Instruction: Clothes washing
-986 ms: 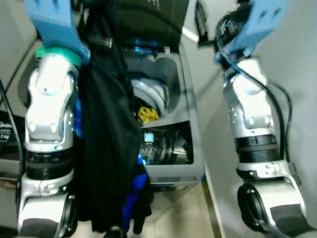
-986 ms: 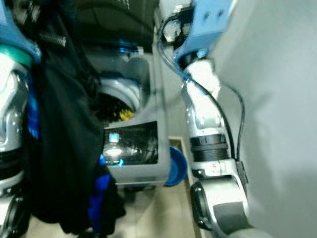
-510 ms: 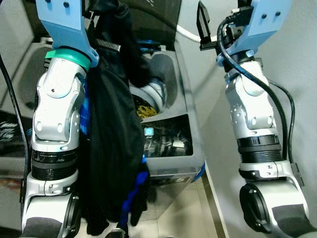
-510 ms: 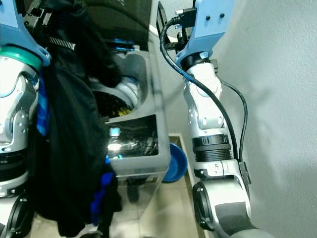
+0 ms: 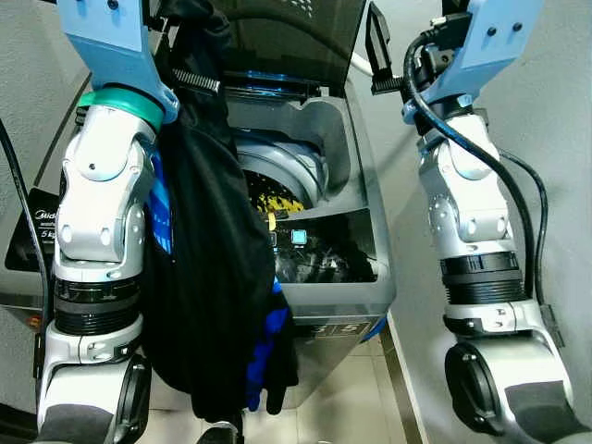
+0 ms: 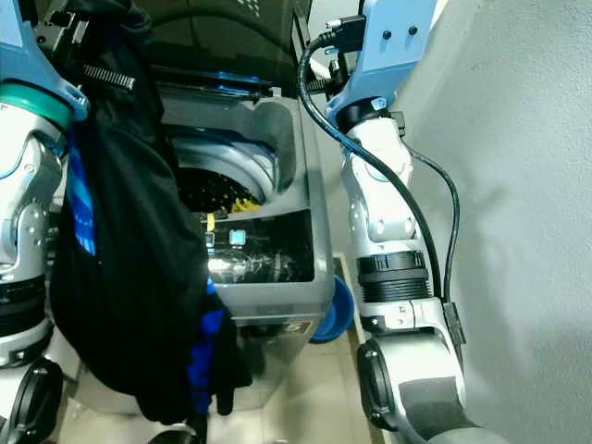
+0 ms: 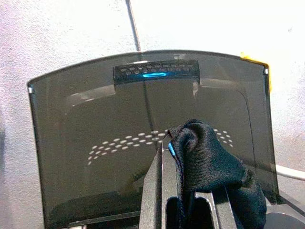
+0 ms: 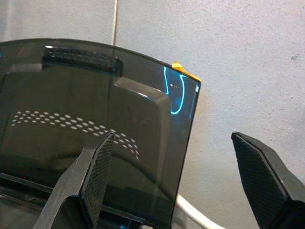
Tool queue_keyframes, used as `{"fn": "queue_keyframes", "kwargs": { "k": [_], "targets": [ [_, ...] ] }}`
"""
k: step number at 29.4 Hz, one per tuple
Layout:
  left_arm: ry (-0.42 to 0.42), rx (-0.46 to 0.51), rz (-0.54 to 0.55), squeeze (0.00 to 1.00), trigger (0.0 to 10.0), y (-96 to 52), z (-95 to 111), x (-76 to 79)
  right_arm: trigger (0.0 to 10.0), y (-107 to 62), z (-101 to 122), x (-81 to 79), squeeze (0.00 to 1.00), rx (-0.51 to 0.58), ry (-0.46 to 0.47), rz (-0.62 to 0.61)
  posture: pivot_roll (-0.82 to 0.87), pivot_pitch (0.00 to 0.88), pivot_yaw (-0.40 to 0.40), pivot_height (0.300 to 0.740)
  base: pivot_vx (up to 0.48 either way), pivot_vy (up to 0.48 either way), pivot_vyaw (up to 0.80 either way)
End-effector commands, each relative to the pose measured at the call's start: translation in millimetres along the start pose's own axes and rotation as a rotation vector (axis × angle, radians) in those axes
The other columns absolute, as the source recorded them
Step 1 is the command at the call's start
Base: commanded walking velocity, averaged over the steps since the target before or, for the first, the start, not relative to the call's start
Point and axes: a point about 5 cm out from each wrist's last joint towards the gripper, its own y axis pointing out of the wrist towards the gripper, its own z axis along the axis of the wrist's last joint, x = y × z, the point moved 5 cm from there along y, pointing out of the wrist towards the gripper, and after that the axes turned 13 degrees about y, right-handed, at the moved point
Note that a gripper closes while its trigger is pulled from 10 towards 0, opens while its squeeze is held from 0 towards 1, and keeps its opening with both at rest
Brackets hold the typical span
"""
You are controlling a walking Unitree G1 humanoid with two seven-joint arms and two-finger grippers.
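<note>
A black garment with blue stripes (image 5: 217,277) hangs from my raised left gripper (image 7: 183,191), which is shut on its top fold. The cloth drapes down past my left arm, in front of the washer's left half. The grey top-loading washing machine (image 5: 356,296) stands below with its dark tinted lid (image 5: 287,37) raised. Inside the drum (image 5: 277,180) lies something yellow (image 5: 277,199). My right gripper (image 8: 178,167) is held high by the lid's right edge, open with nothing between its fingers.
A pale wall (image 6: 518,185) runs close along the right of my right arm. A blue basin (image 6: 335,310) sits on the floor between the washer and that wall. A white hose (image 8: 190,212) runs behind the lid. The glossy control panel (image 5: 324,254) fronts the drum.
The whole picture has shifted and sharpened as the camera moved. The garment's upper fold has drawn back from over the drum; both grippers have moved a little.
</note>
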Motion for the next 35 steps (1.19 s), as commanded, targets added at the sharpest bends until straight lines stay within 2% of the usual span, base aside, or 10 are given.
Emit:
{"fn": "queue_keyframes", "kwargs": {
  "k": [1,10,35],
  "targets": [
    [-0.008,0.014,0.007,0.0,10.0,1.4,5.0,-1.0,10.0,1.1,3.1,1.9,0.0,0.011,-0.008,-0.005,0.07,0.063,-0.048,0.74,0.0,0.48,0.0],
    [0.008,0.003,0.005,0.0,10.0,1.4,2.6,-0.8,10.0,0.4,2.3,2.5,0.0,0.01,-0.005,-0.008,0.07,0.066,-0.046,0.74,0.0,0.402,0.0],
    [0.049,0.002,-0.033,0.0,10.0,1.8,0.8,4.3,10.0,-0.7,-1.4,-0.2,0.0,-0.005,-0.005,0.007,0.07,0.071,-0.046,0.74,0.0,0.0,0.0]
  ]
}}
